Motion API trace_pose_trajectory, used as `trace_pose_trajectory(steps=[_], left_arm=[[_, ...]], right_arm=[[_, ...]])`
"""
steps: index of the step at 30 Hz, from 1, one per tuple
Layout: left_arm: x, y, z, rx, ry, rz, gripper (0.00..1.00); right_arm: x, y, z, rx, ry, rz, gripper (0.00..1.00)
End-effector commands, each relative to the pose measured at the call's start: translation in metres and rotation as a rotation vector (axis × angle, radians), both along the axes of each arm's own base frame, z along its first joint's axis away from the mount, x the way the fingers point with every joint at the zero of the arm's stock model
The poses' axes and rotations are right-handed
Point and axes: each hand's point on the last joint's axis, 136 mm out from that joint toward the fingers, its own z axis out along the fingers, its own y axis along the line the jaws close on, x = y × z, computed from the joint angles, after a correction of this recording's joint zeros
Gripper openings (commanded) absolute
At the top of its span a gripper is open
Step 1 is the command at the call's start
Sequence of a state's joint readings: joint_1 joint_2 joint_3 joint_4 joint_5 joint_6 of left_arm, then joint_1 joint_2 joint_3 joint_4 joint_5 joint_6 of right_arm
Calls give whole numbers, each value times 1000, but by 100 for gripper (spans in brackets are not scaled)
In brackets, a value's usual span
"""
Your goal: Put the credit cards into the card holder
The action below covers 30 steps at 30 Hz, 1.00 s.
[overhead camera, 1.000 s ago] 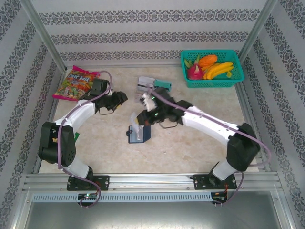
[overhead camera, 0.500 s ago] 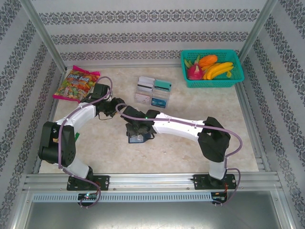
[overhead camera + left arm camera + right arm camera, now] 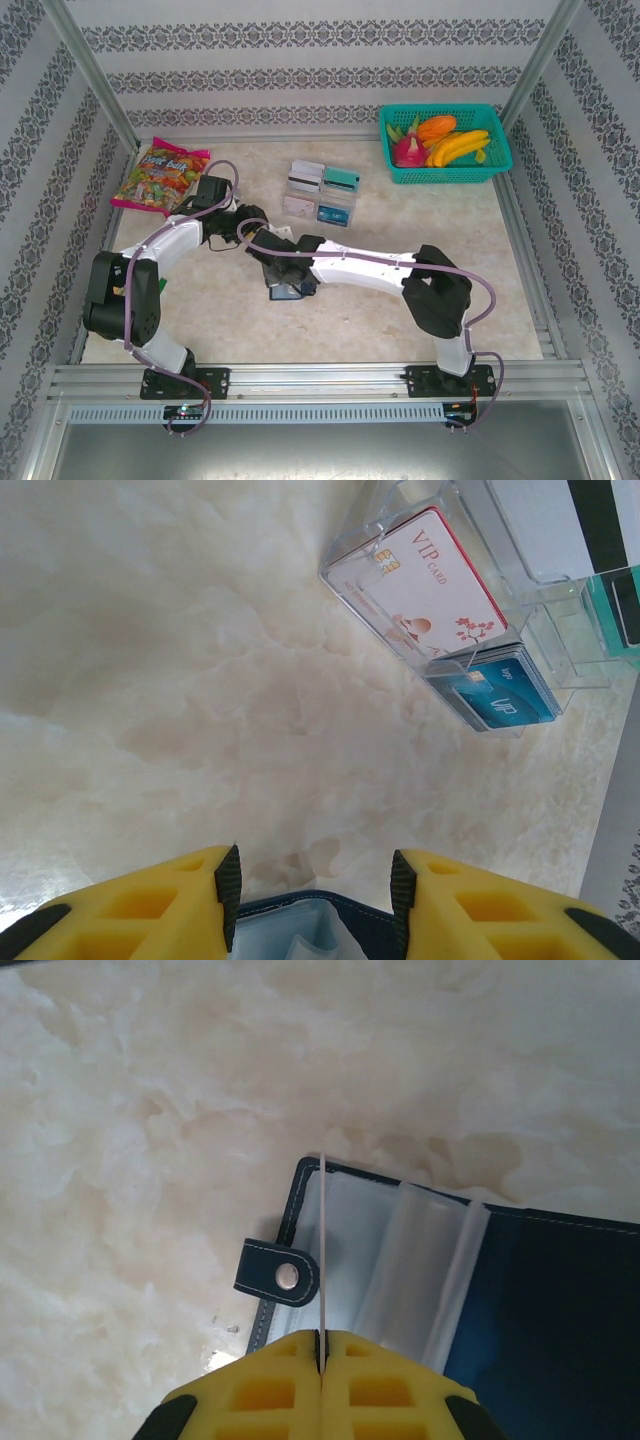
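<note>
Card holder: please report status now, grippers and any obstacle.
Right gripper shut on one card, edge-on above open card holder. Left gripper open, nothing between its fingers. Path clear.

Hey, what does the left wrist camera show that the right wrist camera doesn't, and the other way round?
Left wrist: a clear tray holding a white VIP card, a blue card and a teal card, beyond the left gripper, fingers apart. Right wrist: the right gripper shut on a thin white card seen edge-on, next to the snap tab and clear sleeves. Both: the navy card holder and the marble-look table.
</note>
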<state>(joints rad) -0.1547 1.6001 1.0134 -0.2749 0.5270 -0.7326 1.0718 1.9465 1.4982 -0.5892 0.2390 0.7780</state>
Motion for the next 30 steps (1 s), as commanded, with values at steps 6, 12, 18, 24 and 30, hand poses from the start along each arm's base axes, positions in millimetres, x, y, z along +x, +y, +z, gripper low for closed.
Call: trace_pose_trajectory(steps=[6,12,18,24,30], left_arm=[[2,-3,1,-26,-36,-33,46],[4,-3,6,-31,-47,-35,47],[2,-3,6,-26,-46,-42,46],[2,-4,12,-28,-60,-49,45],[-6,-13,23,-51,-96,-109,41]], right_arm=[[7,0,-7,-38,-17,-44,0],[8,-10,-10,-74,-22,-47,0],[6,-24,-14,-80,-1,-62,0],[7,-31,-7,-87,-13,-62,0],[7,-44,1,-70,-23,-75,0]])
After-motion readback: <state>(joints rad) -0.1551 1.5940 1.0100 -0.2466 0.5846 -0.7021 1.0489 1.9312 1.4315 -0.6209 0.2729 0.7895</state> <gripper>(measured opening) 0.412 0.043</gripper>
